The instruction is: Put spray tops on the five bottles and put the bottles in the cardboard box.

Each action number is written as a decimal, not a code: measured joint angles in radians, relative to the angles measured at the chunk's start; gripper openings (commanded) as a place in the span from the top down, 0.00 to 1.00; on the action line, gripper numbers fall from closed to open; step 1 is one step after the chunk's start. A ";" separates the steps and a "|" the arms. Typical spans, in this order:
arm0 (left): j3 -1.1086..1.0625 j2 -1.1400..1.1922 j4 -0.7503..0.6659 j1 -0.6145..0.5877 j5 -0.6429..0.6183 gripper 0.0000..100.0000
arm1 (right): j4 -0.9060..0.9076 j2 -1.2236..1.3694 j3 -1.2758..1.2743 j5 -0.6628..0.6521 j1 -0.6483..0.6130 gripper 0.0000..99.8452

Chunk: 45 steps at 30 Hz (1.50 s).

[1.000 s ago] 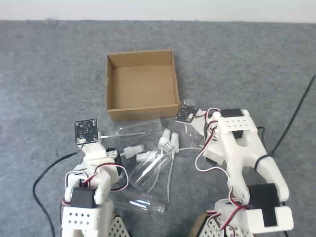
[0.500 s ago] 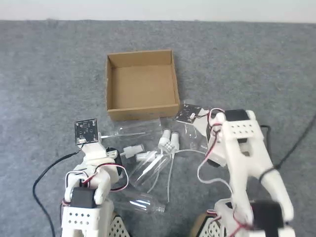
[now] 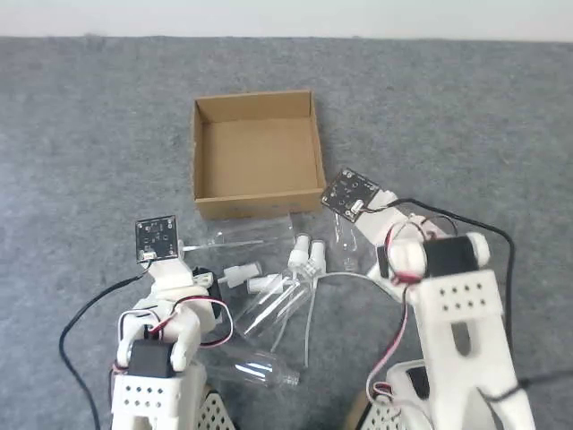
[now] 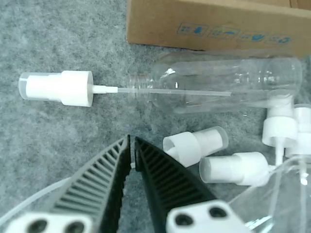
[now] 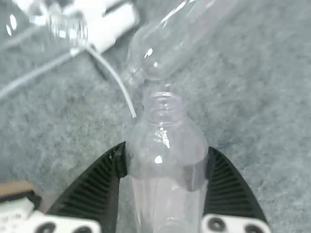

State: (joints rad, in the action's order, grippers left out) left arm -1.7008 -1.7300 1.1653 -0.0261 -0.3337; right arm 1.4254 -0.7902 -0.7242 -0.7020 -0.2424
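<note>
The open cardboard box stands at the back, nothing inside. Clear bottles lie in front of it with white spray tops among them. In the right wrist view my right gripper is shut on a clear uncapped bottle, its fingers pressing both sides, its neck pointing at another lying bottle. My left gripper is shut with nothing in it, just short of two loose spray tops. One spray top has its tube partly inside a bottle lying along the box wall.
A bottle lies near the left arm's base. Another bottle and loose thin tubes lie between the arms. Grey carpet covers the table, with open carpet to the left and right of the box.
The right arm has changed pose: its wrist has shifted slightly up and toward the box while its upper links swung to the front. The left arm has kept still.
</note>
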 measured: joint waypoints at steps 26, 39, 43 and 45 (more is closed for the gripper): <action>0.000 0.000 0.000 0.000 0.000 0.99 | -0.124 -0.493 -0.015 0.466 -0.281 0.87; 0.000 0.000 0.000 0.000 0.000 0.99 | -0.290 -0.756 -0.347 0.473 -0.281 0.87; 0.000 0.000 0.000 0.000 0.000 0.99 | -0.292 -0.870 -0.404 0.473 -0.281 0.87; 0.000 0.000 0.000 0.000 0.000 0.99 | -0.295 -0.914 -0.433 0.473 -0.279 0.87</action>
State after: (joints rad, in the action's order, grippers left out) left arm -1.7008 -1.7300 1.1653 -0.0261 -0.3337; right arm 1.1308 -1.7047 -1.1569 -0.2294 -0.5217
